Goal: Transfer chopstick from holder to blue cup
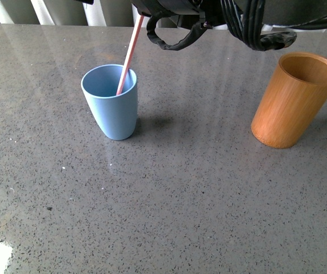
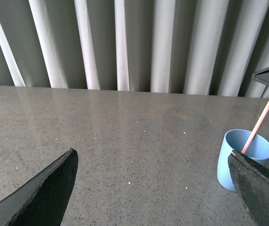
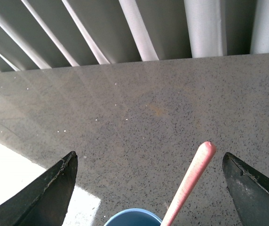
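While the chopstick (image 1: pixel 128 60) leans steeply in the blue cup (image 1: pixel 112 103), its top sits between the right gripper's (image 3: pixel 148 188) wide, untouching jaws.

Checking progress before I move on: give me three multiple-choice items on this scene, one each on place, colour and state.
1. Where is the chopstick?
A. In the holder
B. In the blue cup
C. Flat on the table

2. What colour is the holder?
A. Orange-brown
B. Green
C. White

3. What state is the right pincer in?
A. Shut on the chopstick
B. Shut on the cup
C. Open

Key: 1 B, its lower end rests inside the blue cup, leaning on the rim. 2 A, front view shows it. 3 C, its fingers stand wide apart, the chopstick tip untouched between them.
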